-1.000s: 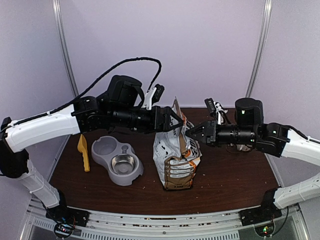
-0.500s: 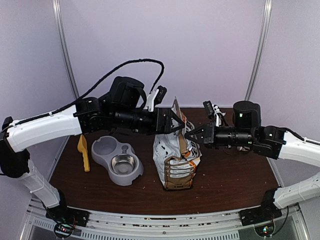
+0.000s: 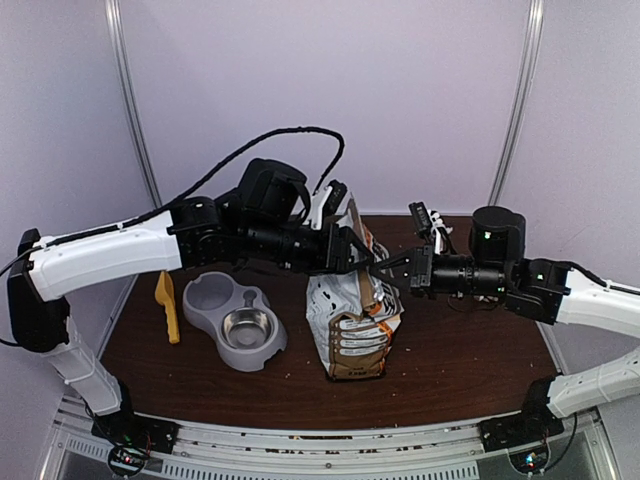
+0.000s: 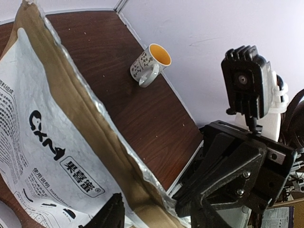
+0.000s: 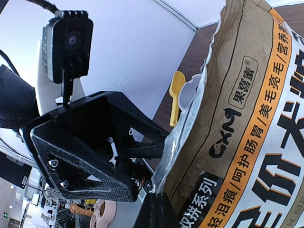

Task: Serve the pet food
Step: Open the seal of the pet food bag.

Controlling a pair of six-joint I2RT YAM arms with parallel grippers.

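crinkled foil bag [image 3: 350, 312] stands upright, rim pinched in the right hand [image 3: 384, 265]; whether the left hand [image 3: 364, 254] grips is unclear

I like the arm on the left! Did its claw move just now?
Yes. The left gripper slid right, farther from the bowl and closer against the top of the bag.
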